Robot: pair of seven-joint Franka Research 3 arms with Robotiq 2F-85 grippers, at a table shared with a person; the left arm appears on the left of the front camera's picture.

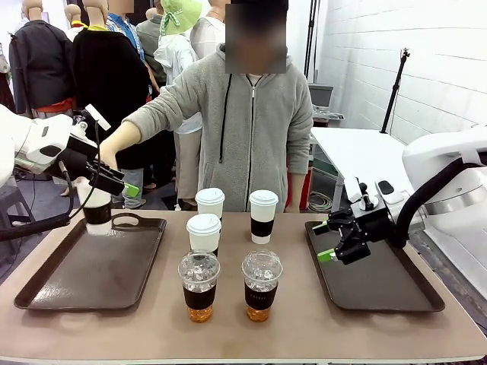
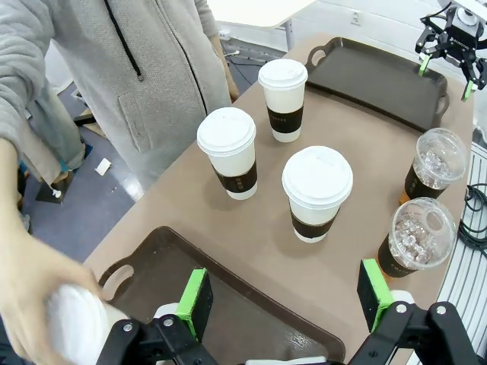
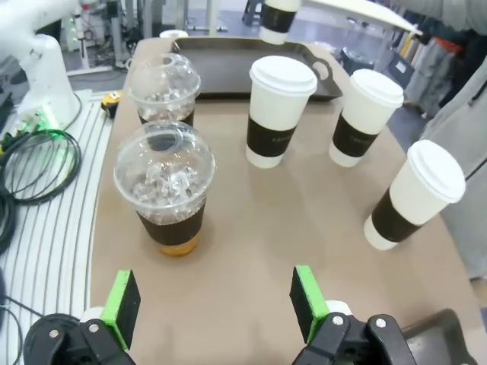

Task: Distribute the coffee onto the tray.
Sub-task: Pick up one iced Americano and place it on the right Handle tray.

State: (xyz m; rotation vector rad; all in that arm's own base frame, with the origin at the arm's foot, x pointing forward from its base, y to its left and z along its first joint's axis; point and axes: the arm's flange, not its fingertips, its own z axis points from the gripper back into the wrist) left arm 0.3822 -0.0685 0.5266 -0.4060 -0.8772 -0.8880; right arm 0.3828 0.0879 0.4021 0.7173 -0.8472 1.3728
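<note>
Five of the coffees are standing in the middle of the table (image 1: 304,327), between the two trays. Three white paper cups (image 1: 204,232) with white lids and black sleeves are standing at the back, and two clear dome-lidded cups (image 1: 199,285) of dark iced coffee with ice are standing side by side in front of them. The sixth cup (image 1: 97,215), also white with a black sleeve, is being held at the far edge of the left tray (image 1: 91,274). The person's hand (image 1: 109,156) is gripping it around the top, and it cannot be told whether its base is touching the tray. The left claw (image 1: 118,185) is reaching in from the left and hovering just beside that cup, tilted down over the tray's far end. In the left wrist view its green pads (image 2: 196,300) are standing wide apart, with the blurred hand and cup just outside one finger and not between them. The right claw (image 1: 323,242) is hanging low over the near-left part of the right tray (image 1: 380,281) and pointing toward the middle. Its jaws are wide too, and it is well apart from the nearest iced coffee.
</note>
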